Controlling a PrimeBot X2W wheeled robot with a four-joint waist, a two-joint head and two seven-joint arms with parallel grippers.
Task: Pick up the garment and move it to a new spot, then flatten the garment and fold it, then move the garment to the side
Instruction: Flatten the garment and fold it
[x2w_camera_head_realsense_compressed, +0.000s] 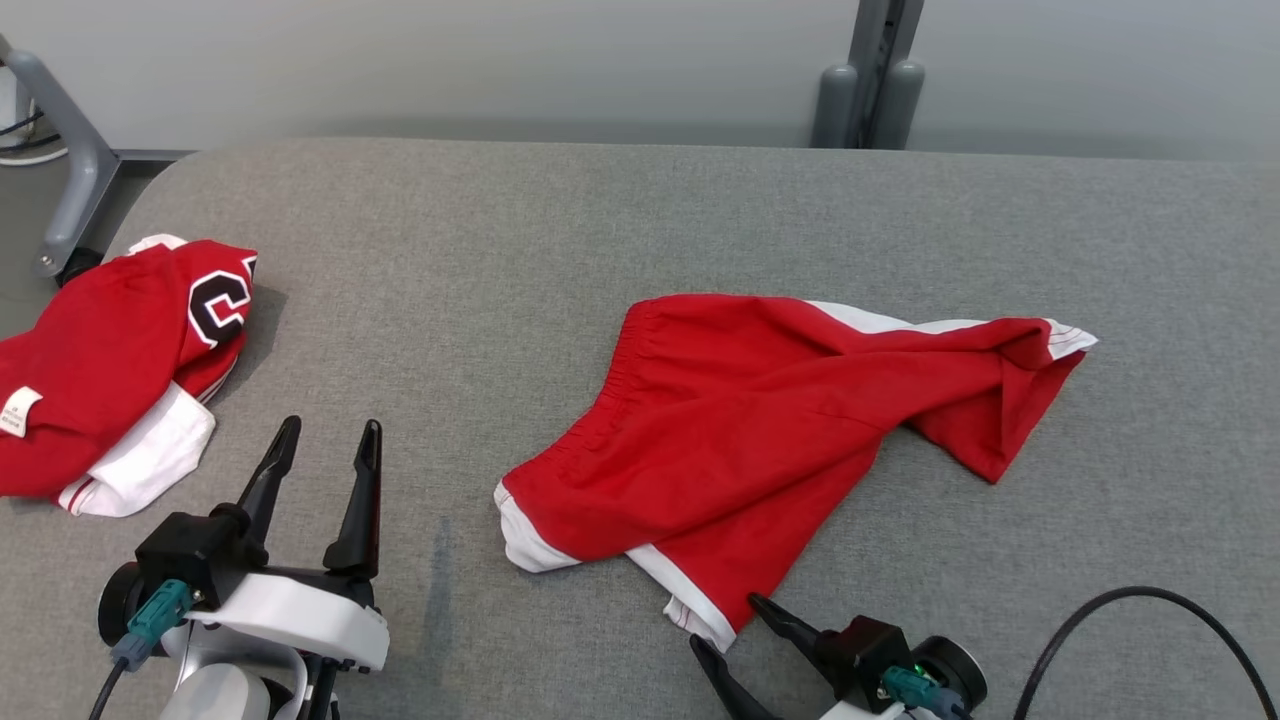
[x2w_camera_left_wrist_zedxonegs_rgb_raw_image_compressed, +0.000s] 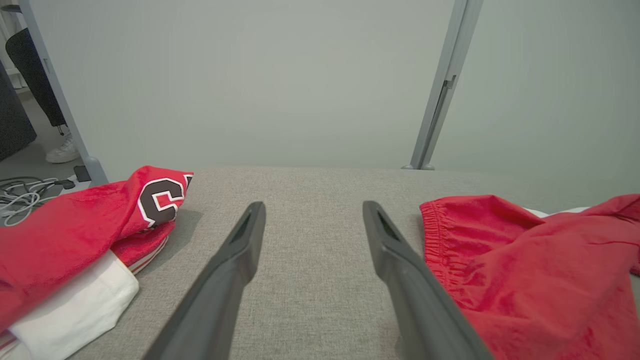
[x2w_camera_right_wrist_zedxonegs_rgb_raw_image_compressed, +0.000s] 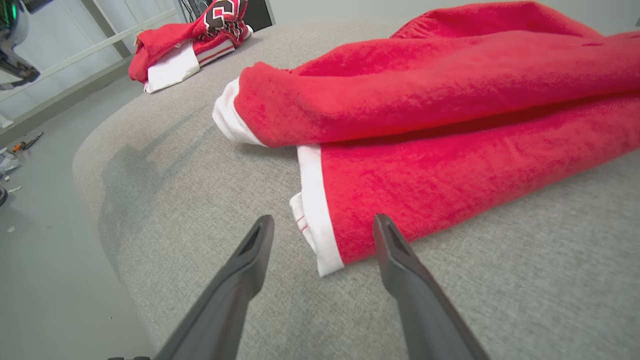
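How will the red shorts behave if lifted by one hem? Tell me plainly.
Probably floppy: the red shorts lie creased and folded over themselves, so they should drape and hang. Likely light, since the cloth looks thin. Pushed, they would probably bunch on the grey cloth table rather than slide.

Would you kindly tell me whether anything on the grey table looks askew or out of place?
The red shorts lie rumpled, not flat: one leg is twisted and folded over itself toward the right. A second red garment with a letter patch sits heaped at the left edge of the table. Nothing looks spilled or torn.
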